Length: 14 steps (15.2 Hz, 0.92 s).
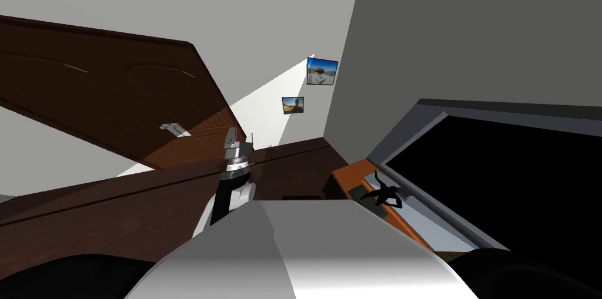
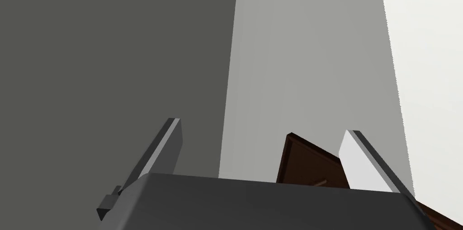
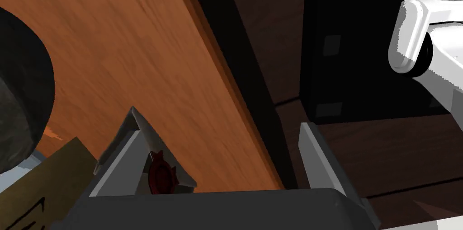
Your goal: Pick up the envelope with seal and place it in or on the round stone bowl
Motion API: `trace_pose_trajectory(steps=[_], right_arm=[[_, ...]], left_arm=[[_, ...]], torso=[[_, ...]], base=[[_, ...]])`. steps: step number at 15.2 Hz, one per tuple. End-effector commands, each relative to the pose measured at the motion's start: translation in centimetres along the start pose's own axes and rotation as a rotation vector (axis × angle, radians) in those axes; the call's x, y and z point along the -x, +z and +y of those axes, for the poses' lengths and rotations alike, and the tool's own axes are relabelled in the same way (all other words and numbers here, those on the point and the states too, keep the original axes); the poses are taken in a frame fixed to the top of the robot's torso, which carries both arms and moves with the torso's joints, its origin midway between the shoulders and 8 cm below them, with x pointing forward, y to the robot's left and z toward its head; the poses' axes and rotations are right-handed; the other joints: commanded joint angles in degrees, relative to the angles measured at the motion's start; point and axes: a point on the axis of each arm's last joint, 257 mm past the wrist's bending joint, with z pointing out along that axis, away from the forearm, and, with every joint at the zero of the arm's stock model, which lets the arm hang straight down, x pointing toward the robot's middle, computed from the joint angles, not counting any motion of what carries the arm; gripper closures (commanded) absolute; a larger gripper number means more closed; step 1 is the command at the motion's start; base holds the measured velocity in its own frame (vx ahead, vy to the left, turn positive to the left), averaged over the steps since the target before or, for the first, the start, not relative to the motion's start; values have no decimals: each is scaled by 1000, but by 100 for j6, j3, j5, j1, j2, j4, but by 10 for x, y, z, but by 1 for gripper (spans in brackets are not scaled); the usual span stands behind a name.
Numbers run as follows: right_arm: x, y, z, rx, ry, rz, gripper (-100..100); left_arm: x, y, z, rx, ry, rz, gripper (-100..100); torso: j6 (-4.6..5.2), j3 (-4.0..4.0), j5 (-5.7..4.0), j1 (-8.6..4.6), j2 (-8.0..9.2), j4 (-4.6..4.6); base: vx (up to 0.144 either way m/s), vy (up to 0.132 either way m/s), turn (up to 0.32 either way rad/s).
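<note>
A pale envelope with a red seal (image 3: 162, 175) lies on the orange-brown wooden tabletop (image 3: 135, 51). It rests close against one finger of my right gripper (image 3: 221, 155), on that finger's inner side. This gripper is open, and the other finger stands well apart from the envelope, out past the table's edge. The dark round bowl (image 3: 18, 105) sits on the same tabletop, a short way beyond the envelope's side of the gripper and partly cut off. My left gripper (image 1: 241, 135) is raised in front of me, open and holding nothing (image 2: 264, 150).
A flat brown cardboard-like sheet (image 3: 40, 191) lies beside the bowl and the envelope. The table's edge (image 3: 235, 96) runs diagonally, with dark brown floor (image 3: 407, 150) beyond it. The table (image 1: 347, 181) stands to my right under a black window area, bearing a black figurine (image 1: 385, 194). A brown door (image 1: 117, 96) lies ahead.
</note>
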Motion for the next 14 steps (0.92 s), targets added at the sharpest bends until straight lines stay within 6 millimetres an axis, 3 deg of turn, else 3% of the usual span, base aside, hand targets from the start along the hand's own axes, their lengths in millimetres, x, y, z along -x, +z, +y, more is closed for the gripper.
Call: trace_pose_trajectory(steps=[1, 3, 7, 8, 9, 12, 13, 14], right_arm=[[-15, -5, -10, -21, -27, 35, -100], [-24, -5, -14, -30, -63, 66, -100], [-14, 19, 15, 22, -97, 48, -100], [-10, 24, 22, 35, -101, 40, -100], [-15, 17, 12, 16, -93, 49, -100], [-12, 36, 24, 9, -84, 41, -100], [-13, 30, 20, 14, -87, 42, -100], [-13, 31, 21, 12, -87, 42, 100]], left_arm=[[0, 0, 0, 0, 0, 0, 0], [0, 0, 0, 0, 0, 0, 0], [0, 0, 0, 0, 0, 0, 0], [0, 0, 0, 0, 0, 0, 0], [0, 0, 0, 0, 0, 0, 0], [0, 0, 0, 0, 0, 0, 0], [0, 0, 0, 0, 0, 0, 0], [0, 0, 0, 0, 0, 0, 0]], torso=[[0, 0, 0, 0, 0, 0], [-2, 1, -4, -5, 1, 1], [0, 2, -11, -28, 2, 2], [3, 2, -11, -23, 1, 2], [5, 1, -10, -13, 0, 2], [12, 7, 1, 31, 11, 3], [13, 10, 2, 37, 17, 5], [13, 9, 5, 42, 15, 4]], base=[[21, -110, 382], [15, -119, 503], [-2, -161, 400], [5, -115, 245], [5, -64, 89], [-37, -24, 55], [-29, -10, 20], [-10, -5, 1]])
